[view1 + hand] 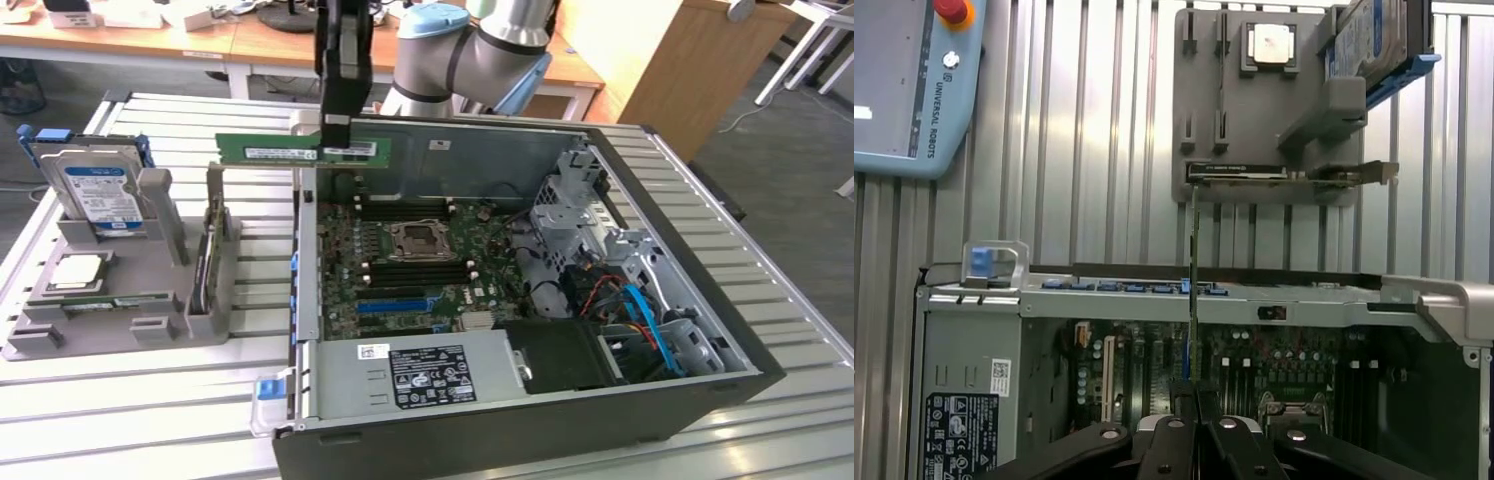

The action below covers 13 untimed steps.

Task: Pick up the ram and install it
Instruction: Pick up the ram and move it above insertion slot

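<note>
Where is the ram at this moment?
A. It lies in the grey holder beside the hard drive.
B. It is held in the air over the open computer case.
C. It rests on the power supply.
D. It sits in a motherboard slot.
B: the end effector is shut on the ram, which hangs level above the computer case.

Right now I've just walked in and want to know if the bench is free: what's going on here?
The robot arm's gripper is shut on the ram, holding it level in the air over the edge of the open case on the exterior view's left. The ram is not in a slot; it hangs clear above the motherboard. The hard drive and CPU sit in the tray beside the case.
</note>
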Each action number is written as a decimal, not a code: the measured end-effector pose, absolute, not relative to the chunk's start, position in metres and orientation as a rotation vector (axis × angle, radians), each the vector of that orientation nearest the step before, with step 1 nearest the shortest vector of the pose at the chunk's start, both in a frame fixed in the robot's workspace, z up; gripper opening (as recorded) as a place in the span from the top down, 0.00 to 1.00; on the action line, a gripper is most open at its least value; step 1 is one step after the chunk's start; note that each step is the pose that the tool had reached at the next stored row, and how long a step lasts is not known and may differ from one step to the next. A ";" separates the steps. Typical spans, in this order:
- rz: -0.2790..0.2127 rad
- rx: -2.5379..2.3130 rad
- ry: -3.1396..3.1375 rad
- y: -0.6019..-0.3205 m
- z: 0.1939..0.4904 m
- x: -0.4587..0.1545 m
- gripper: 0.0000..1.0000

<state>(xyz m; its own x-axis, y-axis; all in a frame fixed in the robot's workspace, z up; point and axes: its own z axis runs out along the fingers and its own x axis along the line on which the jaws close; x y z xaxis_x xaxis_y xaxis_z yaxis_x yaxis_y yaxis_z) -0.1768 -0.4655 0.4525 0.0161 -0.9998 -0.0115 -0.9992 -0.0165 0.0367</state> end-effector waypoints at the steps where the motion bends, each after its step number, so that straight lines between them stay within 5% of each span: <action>1: -0.053 2.226 -2.190 -0.466 0.452 -0.175 0.88; 13: -0.053 2.226 -2.190 -0.466 0.453 -0.154 0.88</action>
<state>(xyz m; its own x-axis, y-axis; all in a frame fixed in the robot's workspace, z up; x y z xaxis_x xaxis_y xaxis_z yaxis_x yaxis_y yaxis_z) -0.1539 -0.4657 0.4525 0.0162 -0.9998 -0.0114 -0.9992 -0.0166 0.0368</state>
